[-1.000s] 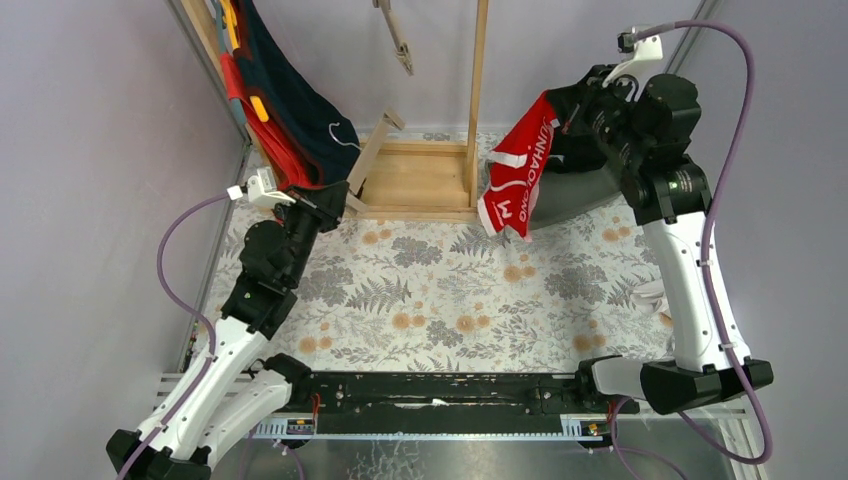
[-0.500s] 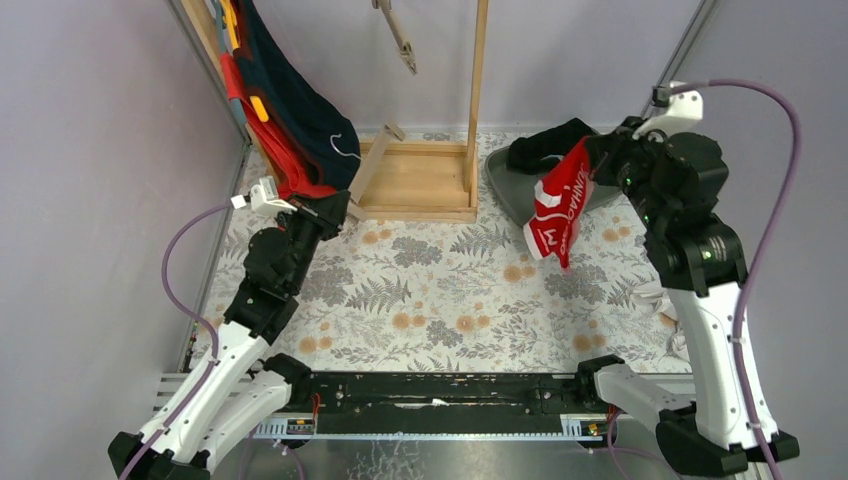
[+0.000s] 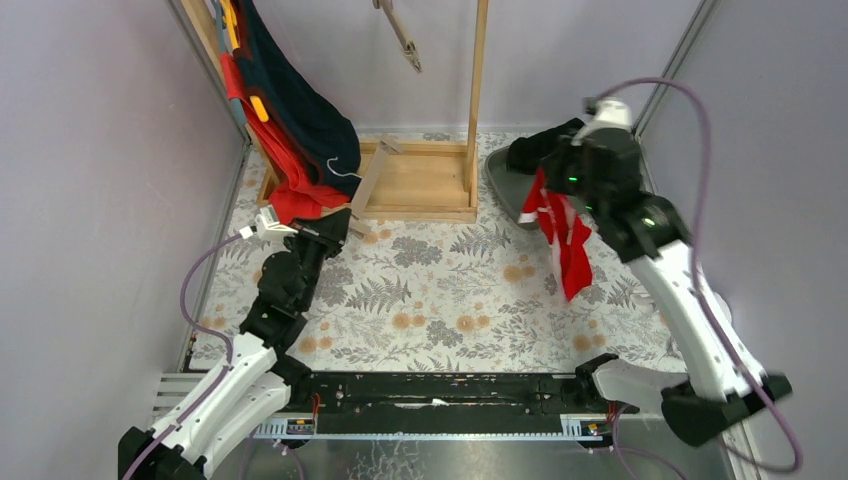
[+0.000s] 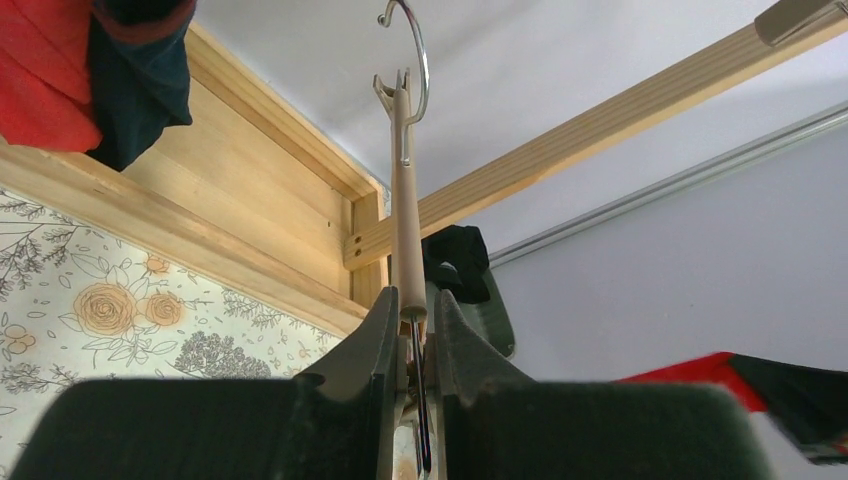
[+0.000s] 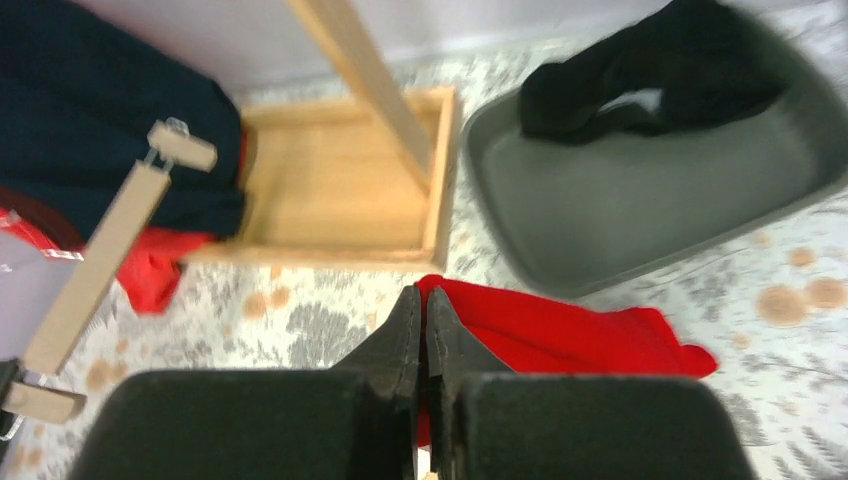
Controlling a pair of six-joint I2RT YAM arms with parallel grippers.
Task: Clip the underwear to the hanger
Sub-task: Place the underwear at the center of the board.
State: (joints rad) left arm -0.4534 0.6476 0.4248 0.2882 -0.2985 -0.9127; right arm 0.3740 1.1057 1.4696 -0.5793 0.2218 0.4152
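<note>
The left gripper (image 4: pixel 410 312) is clamped on the wooden hanger (image 4: pixel 404 210). Both fingers press the lower end of the bar, which rises upright in the left wrist view with the metal hook at its top. In the top view the hanger (image 3: pixel 369 176) leans from the left gripper (image 3: pixel 338 218) over the middle of the near edge of the wooden base frame (image 3: pixel 415 182).

The right gripper (image 5: pixel 421 300) is closed on the red underwear (image 5: pixel 570 338), with the cloth pinched between the fingertips. In the top view the red underwear (image 3: pixel 570 235) hangs free below the right gripper (image 3: pixel 548 188), above the floral table (image 3: pixel 440 300) and just in front of the grey tray (image 5: pixel 640 205). It is well apart from the hanger.

Container contents:
- Grey tray: one black garment (image 5: pixel 650 75), bunched at the far end
- Wooden base frame: the upright post (image 3: pixel 478 100) stands at its right side; a navy garment (image 3: pixel 300 110) and a red garment (image 3: pixel 300 200) hang at its left edge
</note>
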